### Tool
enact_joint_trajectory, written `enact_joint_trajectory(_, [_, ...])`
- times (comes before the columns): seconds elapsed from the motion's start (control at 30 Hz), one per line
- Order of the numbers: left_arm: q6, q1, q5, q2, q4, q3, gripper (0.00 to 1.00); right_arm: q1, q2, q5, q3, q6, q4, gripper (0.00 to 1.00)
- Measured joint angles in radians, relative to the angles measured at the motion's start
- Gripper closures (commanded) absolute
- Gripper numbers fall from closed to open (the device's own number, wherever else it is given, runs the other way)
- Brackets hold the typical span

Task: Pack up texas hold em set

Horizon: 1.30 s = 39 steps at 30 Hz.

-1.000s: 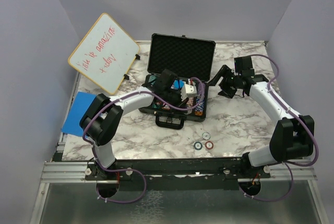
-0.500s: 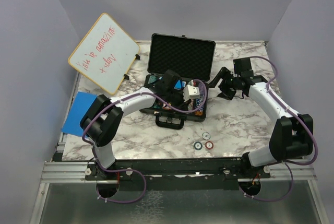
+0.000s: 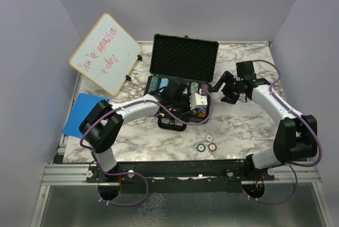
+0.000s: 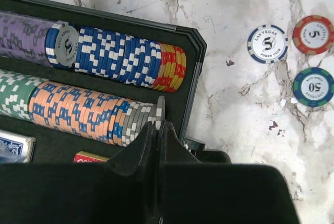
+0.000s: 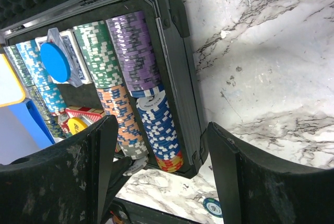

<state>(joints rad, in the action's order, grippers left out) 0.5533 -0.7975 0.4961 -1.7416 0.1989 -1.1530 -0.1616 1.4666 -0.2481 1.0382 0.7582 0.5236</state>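
Observation:
The black briefcase lies open mid-table, its foam lid upright. Rows of chips fill the tray, with card decks and a blue disc beside them. My left gripper is inside the case at the near end of the orange-and-grey row, shut on a grey chip held edge-on. In the top view the left gripper is by the front wall. Three loose chips lie in front of the case. My right gripper hovers open and empty by the case's right wall.
A white dry-erase board leans at the back left, and a flat blue pad lies at the left edge. The case handle juts toward the arm bases. Purple walls enclose the marble table.
My left gripper has turned slightly in place, uncovering the back chip rows; its jaws parted briefly and shut again. The right arm drifted slightly.

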Motion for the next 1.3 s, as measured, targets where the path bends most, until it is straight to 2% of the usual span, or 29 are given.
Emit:
enact_joint_trajectory(0.07, [0.011, -0.016, -0.034, 0.02, -0.035, 0.033, 1.0, 0.0, 0.0, 0.0, -0.004, 0.0, 0.0, 0.25])
enact_joint_trajectory(0.2, [0.021, -0.024, -0.064, 0.044, -0.073, 0.074, 0.93, 0.0, 0.0, 0.0, -0.011, 0.0, -0.001, 0.25])
enact_joint_trajectory(0.33, [0.035, -0.033, -0.086, 0.048, -0.082, 0.083, 0.93, 0.0, 0.0, 0.0, -0.019, 0.0, -0.001, 0.25])
enact_joint_trajectory(0.4, [0.042, -0.037, -0.096, 0.049, -0.082, 0.083, 0.89, 0.0, 0.0, 0.0, -0.023, 0.0, -0.002, 0.26])
enact_joint_trajectory(0.53, [0.06, -0.043, -0.118, 0.049, -0.08, 0.083, 0.73, 0.0, 0.0, 0.0, -0.031, 0.0, -0.003, 0.25])
enact_joint_trajectory(0.77, [0.058, -0.04, -0.177, 0.047, -0.064, 0.083, 0.68, 0.0, -0.001, -0.002, -0.04, 0.0, -0.003, 0.25])
enact_joint_trajectory(1.0, [0.048, -0.035, -0.178, 0.047, -0.025, 0.077, 0.57, 0.0, -0.005, -0.003, -0.059, 0.0, -0.006, 0.25])
enact_joint_trajectory(1.1, [0.046, -0.031, -0.17, 0.047, 0.002, 0.066, 0.62, 0.0, -0.006, -0.004, -0.065, 0.0, -0.006, 0.25])
enact_joint_trajectory(1.2, [0.042, -0.029, -0.153, 0.048, 0.02, 0.063, 0.78, 0.0, -0.01, -0.004, -0.068, 0.0, -0.006, 0.26])
enact_joint_trajectory(1.3, [0.04, -0.029, -0.129, 0.05, 0.029, 0.063, 0.88, 0.0, -0.014, -0.006, -0.071, 0.0, -0.006, 0.26])
